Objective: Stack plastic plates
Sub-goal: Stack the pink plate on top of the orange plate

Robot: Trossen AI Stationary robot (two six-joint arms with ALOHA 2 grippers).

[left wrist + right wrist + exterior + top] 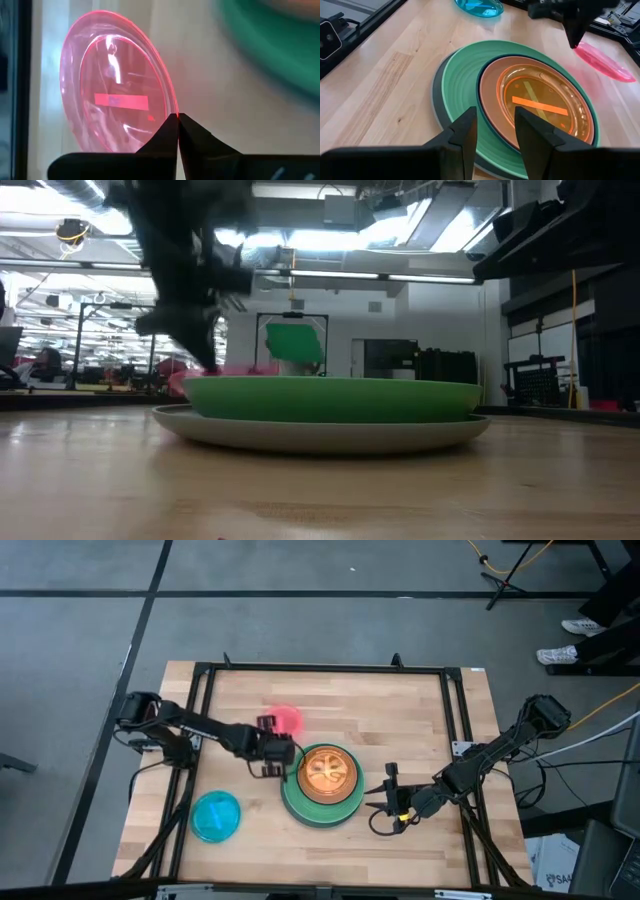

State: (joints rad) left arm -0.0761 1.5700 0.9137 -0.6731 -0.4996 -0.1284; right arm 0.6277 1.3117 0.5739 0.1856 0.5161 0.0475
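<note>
A stack (322,782) stands mid-table: a grey plate (436,95) at the bottom, then light green (462,80), dark teal, brown (490,80) and translucent orange (540,102) on top. The small pink plate (287,719) lies left of and beyond the stack, with my left gripper (274,738) shut on it. The cyan plate (215,815) lies flat near the table's near-left corner. My right gripper (386,802) is open and waits just right of the stack, touching nothing. I see no lime plate. My left gripper pinches the pink plate's rim (172,112) between its two shut fingers, on the side nearest the stack. The fingers (574,37) come down on it from above. The plate tilts, with the held side raised above the wood (605,62). Whether its far rim rests on the table, I cannot tell.
A black metal frame (320,668) runs around the wooden table top. Bare wood lies between the stack and the cyan plate, and along the near edge. In the low view the stack (330,405) fills the middle, with pink (215,370) showing behind it.
</note>
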